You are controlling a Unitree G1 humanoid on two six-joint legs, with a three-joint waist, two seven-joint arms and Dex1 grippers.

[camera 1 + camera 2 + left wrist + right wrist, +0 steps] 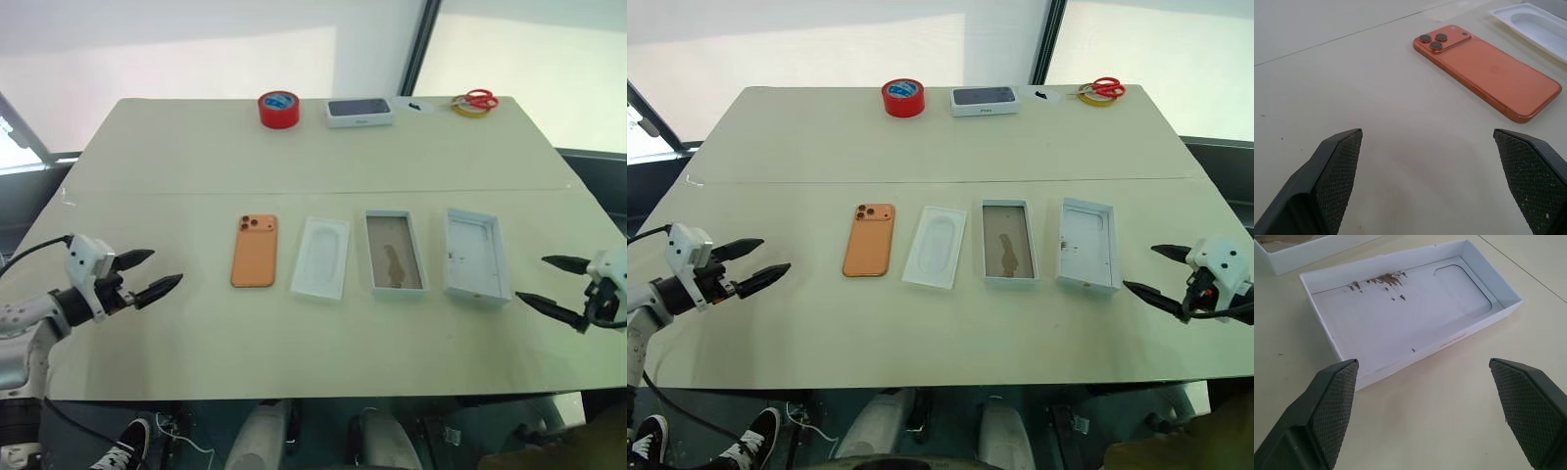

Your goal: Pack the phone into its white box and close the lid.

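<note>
Lying camera-side up, left end of row: flat orange smartphone (255, 251). Sitting open-side up beyond insert (321, 257): brown-floored white cardboard tray (395, 253), white lid (476, 255), ready for packing. Hovering outboard, fingers apart, empty: left gripper (147, 275), right gripper (554, 285).

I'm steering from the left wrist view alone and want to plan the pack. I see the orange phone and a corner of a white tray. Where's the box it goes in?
Observer: The white box, brownish inside, lies two places past the phone, toward the robot's right. The tray beside the phone is only the thin insert.
Operator: And the lid?
Observer: The lid lies open side up at the right end of that row, next to the box.
Operator: Is the other arm busy?
Observer: No. The right gripper hangs open and empty beside the lid.
Operator: Anything else on the table?
Observer: Along the far edge: red tape, a closed dark-topped box, scissors.
</note>
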